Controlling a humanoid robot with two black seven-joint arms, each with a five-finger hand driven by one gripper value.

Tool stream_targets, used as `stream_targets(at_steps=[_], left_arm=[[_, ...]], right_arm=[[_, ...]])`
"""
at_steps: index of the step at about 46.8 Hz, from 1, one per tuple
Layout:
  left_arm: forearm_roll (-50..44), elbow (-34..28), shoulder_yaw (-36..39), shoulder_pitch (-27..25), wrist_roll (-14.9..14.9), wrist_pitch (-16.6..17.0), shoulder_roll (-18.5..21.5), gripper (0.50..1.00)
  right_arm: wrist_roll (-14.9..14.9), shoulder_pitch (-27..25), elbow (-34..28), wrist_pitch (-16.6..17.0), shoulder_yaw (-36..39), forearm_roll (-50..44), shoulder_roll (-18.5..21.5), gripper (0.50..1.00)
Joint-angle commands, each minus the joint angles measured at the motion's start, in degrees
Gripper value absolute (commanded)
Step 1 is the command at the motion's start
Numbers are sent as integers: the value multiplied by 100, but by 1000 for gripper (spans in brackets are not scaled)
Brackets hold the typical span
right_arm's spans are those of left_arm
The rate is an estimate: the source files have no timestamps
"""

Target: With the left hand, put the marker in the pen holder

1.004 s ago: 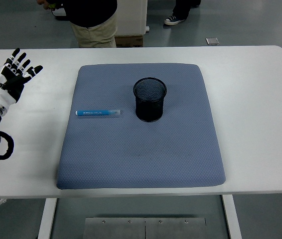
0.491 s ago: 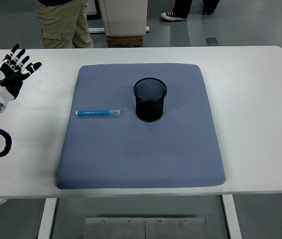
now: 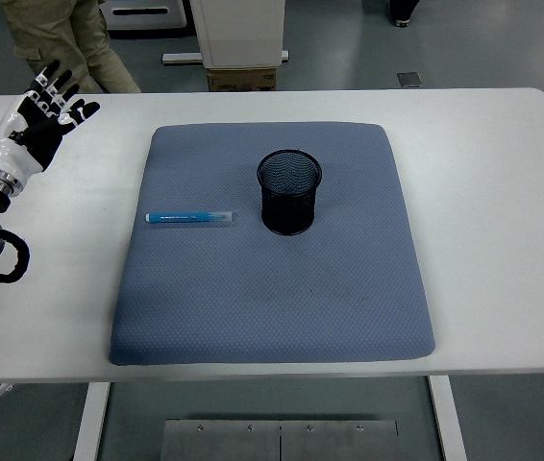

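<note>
A blue marker (image 3: 189,218) with a clear cap end lies flat on the left part of the grey-blue mat (image 3: 272,307), pointing left to right. To its right a black mesh pen holder (image 3: 289,190) stands upright on the mat, with nothing visible inside. My left hand (image 3: 43,108) is raised over the table's far left corner, well left of and beyond the marker, fingers spread and holding nothing. The right arm is out of view.
The white table (image 3: 493,211) surrounds the mat on all sides. A person's legs (image 3: 61,38) in khaki trousers stand behind the table at top left. A white cabinet with a cardboard box (image 3: 241,43) sits behind the far edge.
My left hand has risen and shifted slightly right and farther back, fingers still spread. The person behind the table has walked to the left. Marker and holder have not moved.
</note>
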Motion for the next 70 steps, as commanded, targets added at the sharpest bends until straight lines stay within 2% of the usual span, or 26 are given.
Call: stream_targets(at_steps=[1,10,17,32,41,49,59,65,70], left_arm=[[0,-4,719,-351,0,8,-93,1000],[0,-56,2310,-1090,0,-36,-102,1000],[0,-636,3373,-1810,-18,-45,56,1000],[-18,-1225,5351,-3296,-9,-1,127,1000],[0,-1410,6037,-3621,0,-1,-93,1000],[0,-1840,7179,-4307,88,17,-357,1000],[298,-1876,7497,-4624,448,95,-418,1000],[834,-2016,7497,-4668,571,385,-418,1000],[1186,-2218,7506,-4703,825,667,-436,1000]], right_arm=[[-1,-3,3,0,0,0,0,1000],[-1,-3,-6,0,0,0,0,1000],[-1,-3,3,0,0,0,0,1000],[-1,-3,3,0,0,0,0,1000],[-1,-3,3,0,0,0,0,1000],[-1,-3,-6,0,0,0,0,1000],[-1,-3,3,0,0,0,0,1000],[-1,6,3,0,0,0,0,1000],[-1,-3,3,-9,0,0,0,1000]])
